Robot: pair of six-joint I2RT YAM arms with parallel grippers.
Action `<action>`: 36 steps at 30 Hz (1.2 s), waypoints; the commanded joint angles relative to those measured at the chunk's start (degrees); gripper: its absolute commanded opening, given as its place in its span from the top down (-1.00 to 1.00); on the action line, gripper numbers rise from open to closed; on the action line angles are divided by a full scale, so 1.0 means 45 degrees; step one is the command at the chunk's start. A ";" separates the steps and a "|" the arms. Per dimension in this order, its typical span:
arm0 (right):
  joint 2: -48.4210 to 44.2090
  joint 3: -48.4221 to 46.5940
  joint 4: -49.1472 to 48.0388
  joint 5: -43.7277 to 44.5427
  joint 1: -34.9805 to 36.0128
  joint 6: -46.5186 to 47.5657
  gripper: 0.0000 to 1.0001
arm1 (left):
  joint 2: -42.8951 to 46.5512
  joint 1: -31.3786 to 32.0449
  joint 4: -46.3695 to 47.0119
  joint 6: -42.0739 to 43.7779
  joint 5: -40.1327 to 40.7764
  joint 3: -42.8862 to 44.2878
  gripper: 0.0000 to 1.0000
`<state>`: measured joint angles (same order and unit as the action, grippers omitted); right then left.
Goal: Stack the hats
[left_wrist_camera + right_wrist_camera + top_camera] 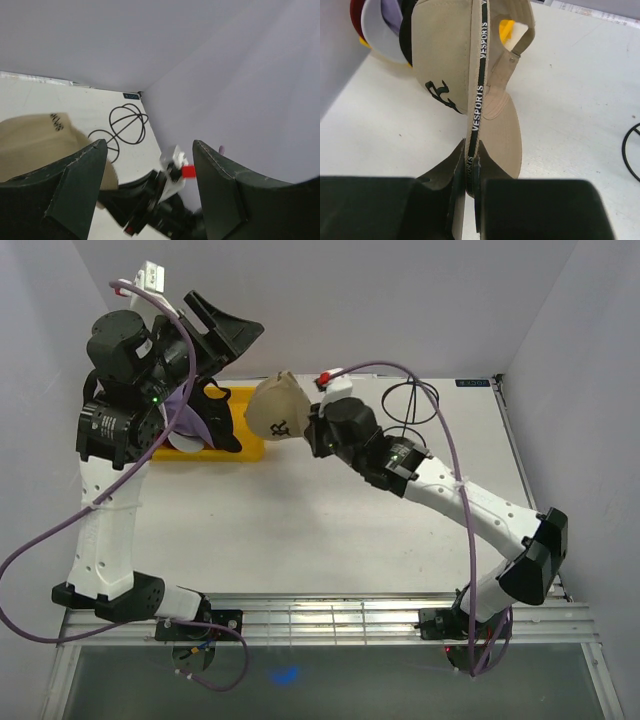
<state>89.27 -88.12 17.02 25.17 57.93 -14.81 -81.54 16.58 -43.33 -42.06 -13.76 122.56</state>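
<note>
My right gripper [312,426] [472,161] is shut on the rim of the tan cap [276,406] [445,60] and holds it on edge above the table, just right of the yellow tray [252,450]. The other caps sit nested at the tray: dark red [355,12], white [372,31], lavender [390,11] and black [406,35]. In the top view the left arm hides most of them, with lavender [186,420] and black [224,428] showing. My left gripper [232,352] [150,144] is open and empty, raised above the tray. The tan cap [30,145] shows by its left finger.
A black cable [410,405] [125,126] lies looped at the back right of the white table. Grey walls close in the left, back and right sides. The right arm's wrist [165,200] is well to the right of my left jaws and lower.
</note>
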 commanded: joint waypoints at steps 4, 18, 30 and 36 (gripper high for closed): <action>-0.2376 0.0538 -0.2158 -0.3580 -0.3046 -0.4615 0.84 | 0.2647 -0.0012 0.1266 -0.0437 -0.1238 -0.2914 -0.58; -0.5325 0.6842 -0.7998 -0.2744 -0.8029 -1.4400 0.84 | 0.5872 0.0143 0.0704 -0.0203 -0.1786 -0.7136 -0.58; -0.7455 1.1220 -1.0107 -0.1804 -0.9318 -1.7372 0.84 | 0.6264 0.0398 0.0762 -0.0203 -0.1825 -0.8076 -0.57; -0.7749 1.2001 -1.0520 -0.1921 -0.9475 -1.7647 0.84 | 0.6205 0.0417 0.0762 -0.0164 -0.1728 -0.8252 -0.56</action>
<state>55.81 -35.07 -23.62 15.53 15.66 -91.61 -54.04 18.20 -40.12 -43.66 -21.45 86.21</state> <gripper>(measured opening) 0.101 0.783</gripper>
